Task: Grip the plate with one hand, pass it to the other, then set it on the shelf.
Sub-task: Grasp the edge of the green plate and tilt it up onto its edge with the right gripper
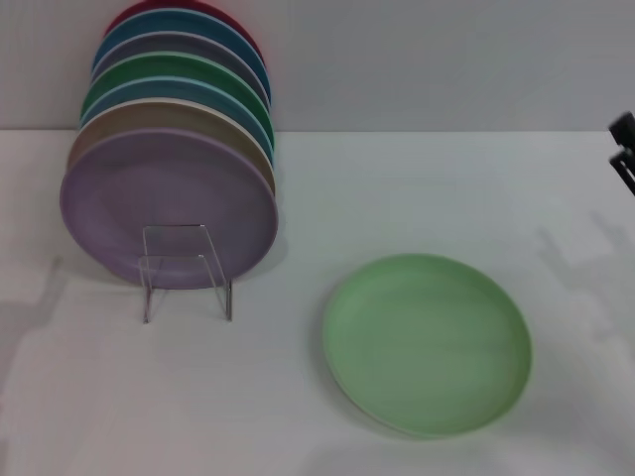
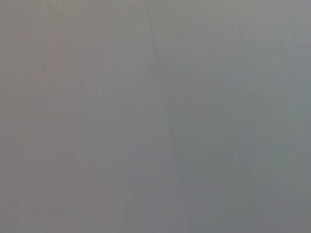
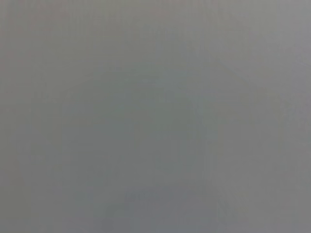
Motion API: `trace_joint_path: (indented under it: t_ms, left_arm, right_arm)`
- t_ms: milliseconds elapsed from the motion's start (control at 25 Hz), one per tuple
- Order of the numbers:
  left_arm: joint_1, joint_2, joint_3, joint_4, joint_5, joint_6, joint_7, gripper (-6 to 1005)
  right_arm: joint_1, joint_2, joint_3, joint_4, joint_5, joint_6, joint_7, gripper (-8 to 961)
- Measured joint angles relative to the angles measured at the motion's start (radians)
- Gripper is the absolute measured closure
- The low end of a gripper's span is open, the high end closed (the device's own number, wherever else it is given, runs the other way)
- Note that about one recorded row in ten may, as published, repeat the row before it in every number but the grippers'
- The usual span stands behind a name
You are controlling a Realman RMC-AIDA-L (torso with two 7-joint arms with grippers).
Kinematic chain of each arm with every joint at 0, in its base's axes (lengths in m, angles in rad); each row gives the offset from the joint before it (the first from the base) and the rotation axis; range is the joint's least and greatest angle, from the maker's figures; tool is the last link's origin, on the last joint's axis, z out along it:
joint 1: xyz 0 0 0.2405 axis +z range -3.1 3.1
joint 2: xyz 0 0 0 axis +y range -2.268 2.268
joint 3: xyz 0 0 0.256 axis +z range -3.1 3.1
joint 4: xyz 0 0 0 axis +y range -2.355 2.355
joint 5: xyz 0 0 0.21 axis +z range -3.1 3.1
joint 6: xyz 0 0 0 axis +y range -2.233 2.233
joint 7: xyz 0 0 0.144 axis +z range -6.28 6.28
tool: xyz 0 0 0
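The pale mint-green plate [image 1: 427, 342] lies flat on the white table, right of centre in the head view. The metal wire rack [image 1: 186, 270] stands to its left and holds a row of upright plates, the lilac plate [image 1: 169, 203] at the front. A black part of my right gripper [image 1: 623, 147] shows at the right edge of the head view, well above and right of the mint plate and apart from it. My left gripper is out of view. Both wrist views show only plain grey.
Behind the lilac plate stand several more plates [image 1: 184, 89] in tan, blue, green, grey-purple and red. The white table [image 1: 427, 188] runs back to a grey wall.
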Motion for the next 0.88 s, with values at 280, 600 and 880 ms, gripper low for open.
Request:
trace_joint_path:
  t_ms: [280, 600, 880]
  left_arm:
    - [-0.007, 0.000, 0.007, 0.000, 0.001, -0.006, 0.000, 201]
    - [-0.008, 0.001, 0.011, -0.020, -0.003, -0.002, 0.000, 204]
    - [-0.020, 0.004, 0.008, -0.024, -0.004, -0.008, 0.003, 206]
  right_arm:
    - [0.009, -0.002, -0.113, 0.372, -0.114, -0.400, 0.272, 135]
    - [-0.041, -0.036, -0.306, 1.143, -0.955, -0.947, 1.488, 137]
    - [-0.029, -0.012, -0.304, 1.444, -1.694, -0.646, 2.276, 139]
